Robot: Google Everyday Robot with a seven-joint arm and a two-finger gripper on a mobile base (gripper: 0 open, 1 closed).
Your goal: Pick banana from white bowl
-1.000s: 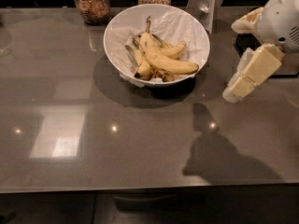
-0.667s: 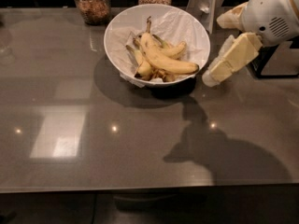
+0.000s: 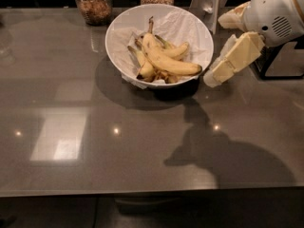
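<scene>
End effector (image 3: pixel 219 51) is sliding left, now just beside the white bowl (image 3: pixel 116 42) rim (spread wide, empty btw), so it's closing on the banana (image 3: pixel 171 65) imo.

One camera looks down at a steep slant from above the near edge of the grey surface (image 3: pixel 142 146), facing its far edge at 12 o'clock, at middling range. The white bowl (image 3: pixel 118 37) lies toward 12 o'clock of the frame. The hand (image 3: pixel 216 50) reaches in from 2 o'clock, just beside the bowl.
</scene>
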